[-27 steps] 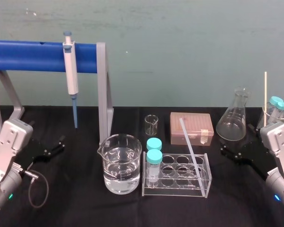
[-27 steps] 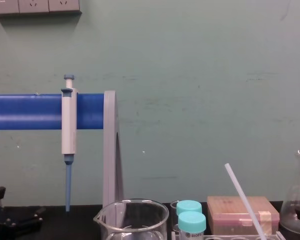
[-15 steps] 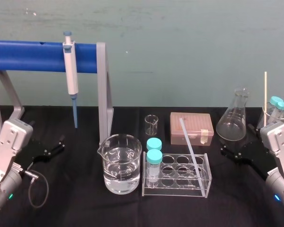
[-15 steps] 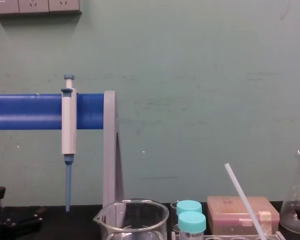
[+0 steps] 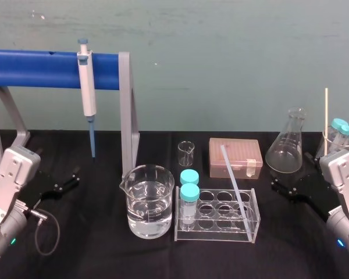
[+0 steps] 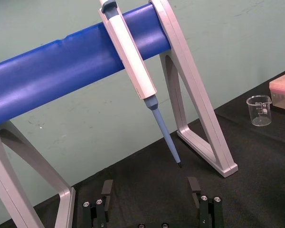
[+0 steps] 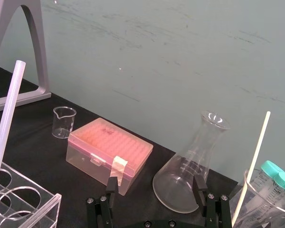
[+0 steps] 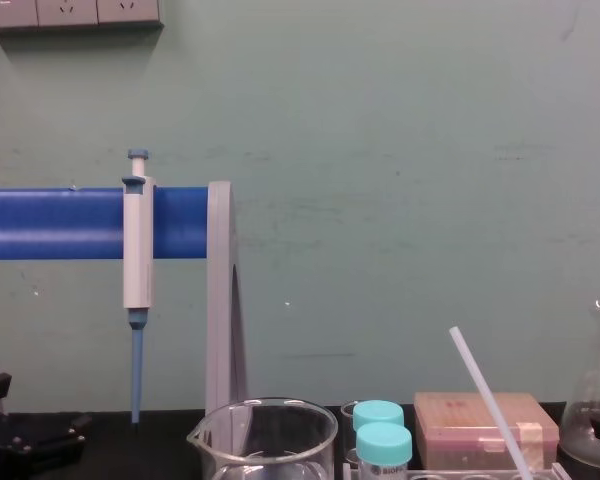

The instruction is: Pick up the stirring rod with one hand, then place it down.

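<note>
Head view: the left black blocky gripper (image 5: 58, 185) rests low over the black tabletop (image 5: 104, 250), at about 9 o'clock from the large glass beaker of water (image 5: 150, 200). Its grey wrist block is tilted up behind it. The left wrist view shows this gripper (image 6: 150, 187) with its fingers (image 6: 107, 188) spread wide and nothing between them.

The right black blocky gripper (image 5: 286, 185) sits in a mirrored pose at about 3 o'clock from the clear acrylic tube rack (image 5: 215, 235). It lies just in front of the glass conical flask (image 5: 286, 152). In the right wrist view its fingers (image 7: 199, 184) are likewise far apart and empty.

The long translucent white stirring rod (image 5: 234, 180) stands in the rack's right-hand wells, with its top leaning towards 11 o'clock across the pink lidded tip box (image 5: 235, 156). It is well apart from both grippers.

Both grippers are dark against the dark cloth, so their outlines are hard to trace from the head. The rod's foot blurs behind the clear plastic. In the chest view the rod (image 8: 488, 400) is cut off at the lower edge.
</note>
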Robot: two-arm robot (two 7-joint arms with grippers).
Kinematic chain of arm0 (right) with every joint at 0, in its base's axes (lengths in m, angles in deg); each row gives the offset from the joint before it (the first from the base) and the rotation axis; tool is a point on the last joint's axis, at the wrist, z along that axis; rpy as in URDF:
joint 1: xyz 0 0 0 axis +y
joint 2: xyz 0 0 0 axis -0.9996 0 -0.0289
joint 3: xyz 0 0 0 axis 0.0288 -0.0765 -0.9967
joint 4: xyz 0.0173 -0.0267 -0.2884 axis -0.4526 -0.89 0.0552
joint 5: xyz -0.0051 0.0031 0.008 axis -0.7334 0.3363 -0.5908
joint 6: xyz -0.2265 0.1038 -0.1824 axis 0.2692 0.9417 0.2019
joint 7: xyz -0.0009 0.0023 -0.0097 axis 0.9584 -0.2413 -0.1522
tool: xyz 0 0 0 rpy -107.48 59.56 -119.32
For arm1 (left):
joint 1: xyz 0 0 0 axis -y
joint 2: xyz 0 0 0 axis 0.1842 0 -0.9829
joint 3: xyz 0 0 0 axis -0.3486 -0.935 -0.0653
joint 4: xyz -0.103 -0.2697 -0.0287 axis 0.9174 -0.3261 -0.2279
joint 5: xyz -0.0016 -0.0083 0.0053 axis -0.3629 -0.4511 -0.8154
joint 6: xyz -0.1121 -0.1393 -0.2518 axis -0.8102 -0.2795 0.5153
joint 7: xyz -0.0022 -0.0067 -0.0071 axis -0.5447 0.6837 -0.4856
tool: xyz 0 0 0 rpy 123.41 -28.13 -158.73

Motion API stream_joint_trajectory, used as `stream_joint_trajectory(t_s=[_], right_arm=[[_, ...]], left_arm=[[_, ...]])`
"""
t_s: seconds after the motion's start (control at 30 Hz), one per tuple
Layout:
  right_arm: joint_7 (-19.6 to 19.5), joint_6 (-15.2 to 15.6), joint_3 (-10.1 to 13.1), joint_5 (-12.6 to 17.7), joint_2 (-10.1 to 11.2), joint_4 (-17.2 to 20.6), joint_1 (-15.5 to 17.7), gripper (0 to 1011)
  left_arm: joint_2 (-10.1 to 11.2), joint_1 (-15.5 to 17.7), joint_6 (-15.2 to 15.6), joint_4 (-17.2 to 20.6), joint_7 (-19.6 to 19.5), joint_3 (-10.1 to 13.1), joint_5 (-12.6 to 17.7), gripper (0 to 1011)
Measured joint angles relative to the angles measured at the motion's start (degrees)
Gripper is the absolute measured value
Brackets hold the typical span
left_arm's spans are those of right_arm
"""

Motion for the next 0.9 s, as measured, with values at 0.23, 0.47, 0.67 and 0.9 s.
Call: stream_joint_trajectory(t_s=[0.23,0.47,0.67,0.9], right_arm=[[0.0,0.0,0.0,0.0,0.0,0.0,0.0,1000],[0.0,0.0,0.0,0.0,0.0,0.0,0.0,1002],[0.0,0.0,0.0,0.0,0.0,0.0,0.0,1000],[0.0,0.0,0.0,0.0,0.0,0.0,0.0,1000]], left_arm=[[0.0,0.0,0.0,0.0,0.0,0.0,0.0,1000],[0.0,0.0,0.0,0.0,0.0,0.0,0.0,1000],[0.0,0.0,0.0,0.0,0.0,0.0,0.0,1000],[0.0,0.0,0.0,0.0,0.0,0.0,0.0,1000]])
